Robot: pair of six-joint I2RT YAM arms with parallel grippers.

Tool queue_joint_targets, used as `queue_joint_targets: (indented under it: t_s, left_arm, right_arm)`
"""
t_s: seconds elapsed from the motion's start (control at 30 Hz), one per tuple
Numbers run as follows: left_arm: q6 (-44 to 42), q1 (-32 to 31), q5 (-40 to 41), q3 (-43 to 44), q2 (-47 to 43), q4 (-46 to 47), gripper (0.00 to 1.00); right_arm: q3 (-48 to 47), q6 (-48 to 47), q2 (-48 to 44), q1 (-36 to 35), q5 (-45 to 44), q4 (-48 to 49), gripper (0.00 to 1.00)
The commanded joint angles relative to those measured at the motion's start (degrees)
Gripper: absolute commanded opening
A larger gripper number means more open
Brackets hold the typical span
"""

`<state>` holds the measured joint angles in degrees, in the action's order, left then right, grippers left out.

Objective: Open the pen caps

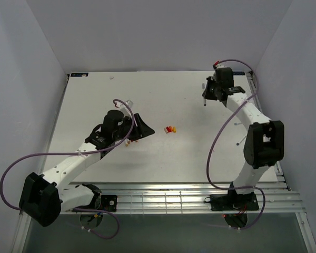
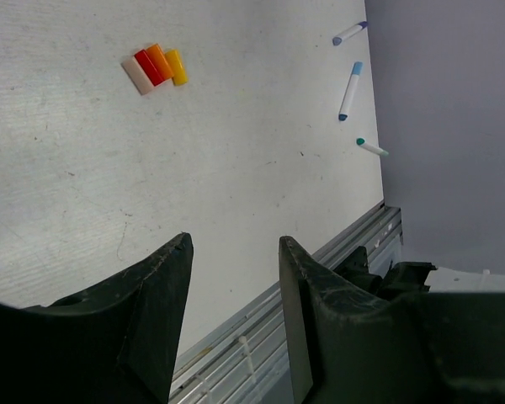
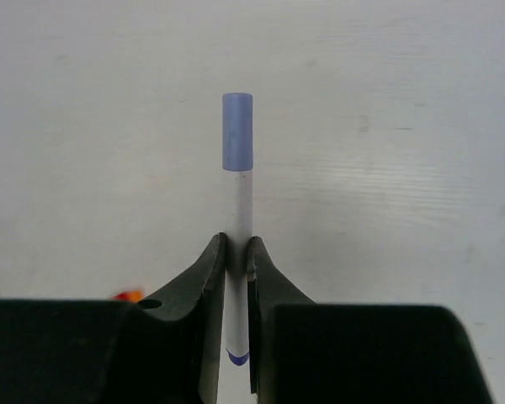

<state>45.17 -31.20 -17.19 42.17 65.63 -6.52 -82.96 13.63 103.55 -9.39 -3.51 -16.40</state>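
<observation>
The right gripper [image 3: 237, 252] is clamping its fingers tight on the white barrel of a pen [image 3: 242, 202]. The blue-purple cap [image 3: 237, 132] is sitting fitted on the end of the barrel that is sticking out past the fingertips, while a darker blue tip is showing at the other end, down between the fingers. From above, this gripper [image 1: 206, 97] is hanging over the far right part of the table [image 1: 163, 163], and the pen is showing there only as a thin dark stroke

The left gripper [image 2: 233, 252] is standing half open and holding nothing, over the left middle of the table [image 1: 142, 126]. Just to its right, near the middle of the table, a red cap [image 2: 149, 67], an orange cap [image 2: 160, 61] and a yellow cap [image 2: 177, 67] are lying loose, side by side and touching, with a pale stub [image 2: 137, 77] lying against the red one

Three more pens are lying well apart from that cluster, toward the right edge of the table: a purple-ended pen [image 2: 349, 34], a blue-ended pen [image 2: 350, 90] and a green-ended pen [image 2: 371, 147]. The blue-ended one has its cap on, but the other two are too small to tell whether their caps are on
</observation>
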Motion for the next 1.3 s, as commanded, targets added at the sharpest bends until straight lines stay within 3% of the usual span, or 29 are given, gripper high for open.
queue_joint_targets:
  t_s: [0.0,0.17,0.3,0.47,0.67,1.27]
  left_arm:
    - [1.0,0.0,1.3,2.0,-5.6,-3.9,0.55]
    - [2.9,0.0,2.5,1.4,-9.5,-5.9,0.56]
    - [5.4,0.0,0.8,-0.6,-9.5,-4.9,0.57]
    - [8.9,0.0,-1.1,-3.5,-8.9,-0.6,0.57]
    - [9.3,0.0,-0.3,-4.3,-7.7,-0.2,0.57]
    - [9.5,0.0,1.4,-4.7,-6.1,-0.3,0.54]
  right_arm:
    - [10.2,4.2,-10.7,-3.6,16.5,5.0,0.08]
    - [28.6,5.4,-22.0,-12.6,27.0,12.1,0.08]
    - [34.3,8.9,-25.5,-20.0,31.2,17.9,0.08]
    - [34.1,11.4,-25.6,-29.4,30.6,19.7,0.08]
    - [32.0,13.7,-24.8,-34.2,29.7,22.4,0.08]
    - [31.4,14.8,-26.3,-39.0,26.1,22.6,0.08]
